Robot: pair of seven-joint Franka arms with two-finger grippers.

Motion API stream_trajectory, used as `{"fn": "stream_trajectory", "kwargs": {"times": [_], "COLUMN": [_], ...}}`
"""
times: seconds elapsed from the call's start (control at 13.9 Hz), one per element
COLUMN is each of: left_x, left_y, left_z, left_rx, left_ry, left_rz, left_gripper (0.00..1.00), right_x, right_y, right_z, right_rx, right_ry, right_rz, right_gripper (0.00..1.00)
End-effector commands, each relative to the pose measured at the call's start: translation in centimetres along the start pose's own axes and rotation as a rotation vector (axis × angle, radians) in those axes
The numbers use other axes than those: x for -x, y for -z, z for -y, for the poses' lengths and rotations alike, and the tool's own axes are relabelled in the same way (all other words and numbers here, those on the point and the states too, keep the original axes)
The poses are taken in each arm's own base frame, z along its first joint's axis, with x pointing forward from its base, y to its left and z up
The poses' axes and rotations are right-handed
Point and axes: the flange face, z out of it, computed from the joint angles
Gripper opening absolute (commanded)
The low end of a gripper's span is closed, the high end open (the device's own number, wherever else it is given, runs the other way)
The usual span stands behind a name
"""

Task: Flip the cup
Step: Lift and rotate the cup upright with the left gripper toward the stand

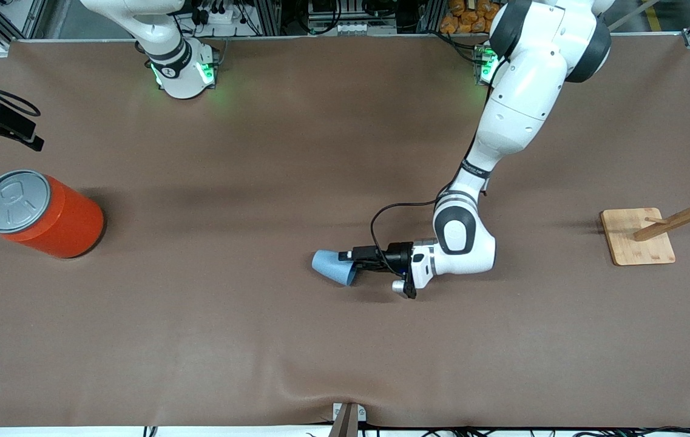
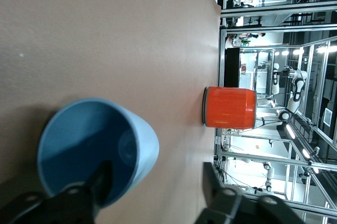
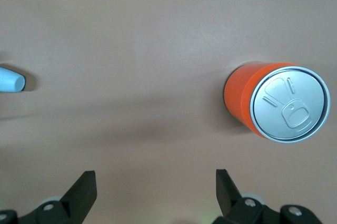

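The light-blue cup (image 1: 334,266) lies tipped on its side on the brown bench (image 1: 260,340), near the middle, its narrow base pointing toward the right arm's end and its wide mouth facing the left gripper (image 1: 361,258). That gripper is low at the cup's rim. In the left wrist view one black finger (image 2: 100,184) reaches inside the mouth, against the deeper blue inner wall of the cup (image 2: 95,148), while the other finger stands apart from the outside wall with bare bench between — so the jaws are open around the rim and not clamped on it.

The right gripper (image 3: 155,195) hangs high over the bench at the right arm's end, its jaws spread wide with nothing between them; this arm waits. Its wrist view looks down on the orange can (image 3: 276,103) with the grey pull-tab lid.

The orange can (image 1: 41,213) stands upright at the right arm's end, well apart from the cup. A wooden peg rack (image 1: 654,233) on a square base sits at the left arm's end.
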Motion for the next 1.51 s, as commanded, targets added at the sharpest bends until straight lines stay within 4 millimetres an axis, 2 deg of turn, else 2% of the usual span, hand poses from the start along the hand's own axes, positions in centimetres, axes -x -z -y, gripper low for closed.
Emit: {"fn": "stream_trajectory", "kwargs": {"times": [0.0,0.07,0.14,0.43,0.58,0.72,0.93,1.08,1.15,1.29,1.44], "left_x": [0.0,0.0,0.2,-0.5,-1.2,-2.3,-2.9,-3.2,-3.3,-3.5,-3.2], "left_y": [-0.9,-0.9,-1.2,-0.2,0.8,2.8,6.8,8.3,9.1,11.0,12.7], "left_z": [0.2,0.2,0.2,-0.7,-2.3,-4.9,-10.6,-12.9,-14.0,-17.5,-20.7], "left_rx": [0.009,0.009,0.006,0.001,0.009,0.015,-0.052,-0.090,-0.137,-0.241,-0.403], "left_ry": [-0.011,-0.012,-0.015,-0.029,-0.035,-0.014,0.033,0.069,0.098,0.188,0.205], "left_rz": [-0.021,-0.021,-0.016,-0.026,-0.044,-0.074,-0.213,-0.203,-0.186,-0.178,-0.177], "left_gripper": [0.36,0.12,0.00,0.00,0.00,0.00,0.00,0.00,0.00,0.00,0.00], "right_x": [-0.4,-0.5,-0.6,-0.7,-0.7,-0.7,-0.7,-0.7,-0.6,-0.7,-0.7], "right_y": [0.5,0.3,0.2,0.1,0.1,0.1,0.2,0.2,0.3,0.4,0.4], "right_z": [0.0,0.1,0.2,0.2,0.2,0.2,0.0,-0.3,-0.4,-0.6,-0.6], "right_rx": [0.004,0.001,0.001,-0.002,0.000,0.000,0.003,-0.001,0.002,0.004,0.002], "right_ry": [0.000,0.000,0.002,0.001,0.000,0.000,-0.003,-0.009,-0.011,-0.012,-0.014], "right_rz": [-0.009,-0.006,-0.003,-0.003,-0.003,-0.003,-0.005,-0.005,-0.006,-0.008,-0.008], "right_gripper": [1.00,1.00,1.00,1.00,1.00,1.00,1.00,1.00,1.00,1.00,1.00]}}
